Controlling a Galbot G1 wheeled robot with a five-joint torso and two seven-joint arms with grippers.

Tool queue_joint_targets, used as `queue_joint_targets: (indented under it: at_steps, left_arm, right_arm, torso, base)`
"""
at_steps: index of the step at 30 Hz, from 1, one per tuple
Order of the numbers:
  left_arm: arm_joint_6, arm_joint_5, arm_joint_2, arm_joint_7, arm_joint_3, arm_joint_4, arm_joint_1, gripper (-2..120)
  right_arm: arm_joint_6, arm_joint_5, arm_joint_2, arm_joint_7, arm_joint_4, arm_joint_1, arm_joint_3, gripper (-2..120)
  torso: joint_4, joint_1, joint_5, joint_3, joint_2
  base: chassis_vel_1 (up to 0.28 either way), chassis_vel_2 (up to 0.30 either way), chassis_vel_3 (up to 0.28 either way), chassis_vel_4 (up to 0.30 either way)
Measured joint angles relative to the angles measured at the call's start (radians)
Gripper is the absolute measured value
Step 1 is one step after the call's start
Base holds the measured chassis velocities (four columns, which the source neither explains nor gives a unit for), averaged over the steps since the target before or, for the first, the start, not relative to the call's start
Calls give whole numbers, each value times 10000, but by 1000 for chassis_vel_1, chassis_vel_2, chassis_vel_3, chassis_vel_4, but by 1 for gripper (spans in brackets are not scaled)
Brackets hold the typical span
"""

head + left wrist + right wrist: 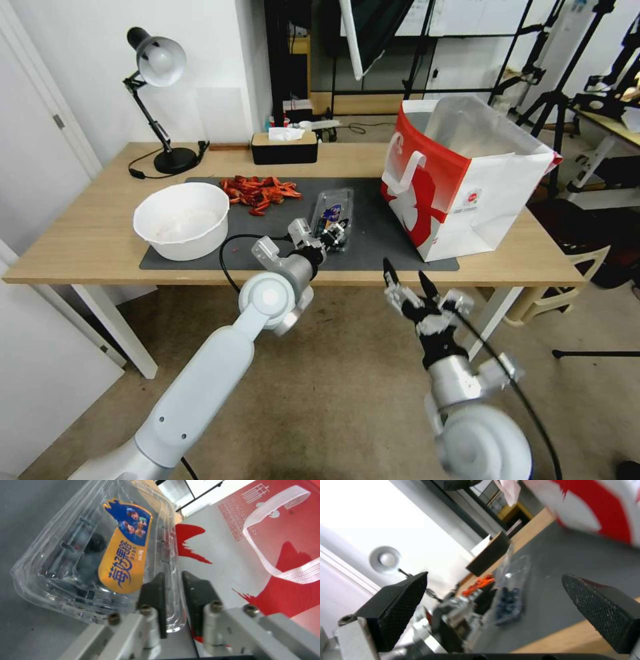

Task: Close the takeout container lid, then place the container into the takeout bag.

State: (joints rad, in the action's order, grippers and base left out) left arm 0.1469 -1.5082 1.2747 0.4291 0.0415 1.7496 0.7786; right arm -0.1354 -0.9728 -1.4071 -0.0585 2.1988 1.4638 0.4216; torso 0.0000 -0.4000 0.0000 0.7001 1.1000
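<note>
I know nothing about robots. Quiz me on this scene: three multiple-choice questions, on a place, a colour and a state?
1. Where is the takeout container? A. Dark mat. B. Floor. C. White bowl.
2. The takeout bag's colours? A. Blue, yellow. B. Red, white. C. Green.
3. The left hand is: A. open. B. holding the lamp. C. pinching the lid's edge.
1 A: it lies there, beside the bag. 2 B: both show on its sides. 3 C: it clamps the clear rim; the right hand hangs open.
</note>
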Motion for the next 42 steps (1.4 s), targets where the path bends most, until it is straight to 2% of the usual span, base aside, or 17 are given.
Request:
queue_joint_targets:
  at_steps: [2,7,16,21,23,34,42]
  left_arm:
    - [19,31,-3,13,23,-52,4,0]
    - [42,81,-1,38,62,-96,24,0]
    - [46,131,-11,76,67,-174,28,0]
    - [32,138,-26,84,41,-187,43,0]
    - [27,139,-28,84,36,-219,60,0]
    - [-3,142,-40,80,0,-249,121,0]
    - [-18,141,-46,78,-17,-277,131,0]
  right_arm:
    - [-315,-966,50,-331,-273,-631,-17,100]
    - [-725,-1876,16,-997,-987,-1939,-250,100]
    - [-1489,-2123,-19,-2212,-2046,-3771,-770,100]
    - [-2156,-2225,-36,-3157,-2767,-4701,-925,100]
    - [-2703,-2348,-64,-3703,-3246,-5232,-995,100]
    - [-4479,-3458,-220,-4917,-4541,-6758,-1142,100]
    - [-5348,-3972,-371,-5824,-5144,-7536,-1390,100]
  torso:
    - [0,0,-1,-1,0]
    - [0,0,0,0,0]
    - [0,0,0,0,1]
    - [-1,-1,-1,1,1]
    - [-1,-1,0,1,1]
    - [0,-1,-1,0,1]
    - [0,-1,-1,0,0]
  base:
    - [0,0,0,0]
    - [0,0,0,0]
    - [0,0,0,0]
    - [0,0,0,0]
    - [0,0,0,0]
    - [0,0,0,0]
    - [0,0,0,0]
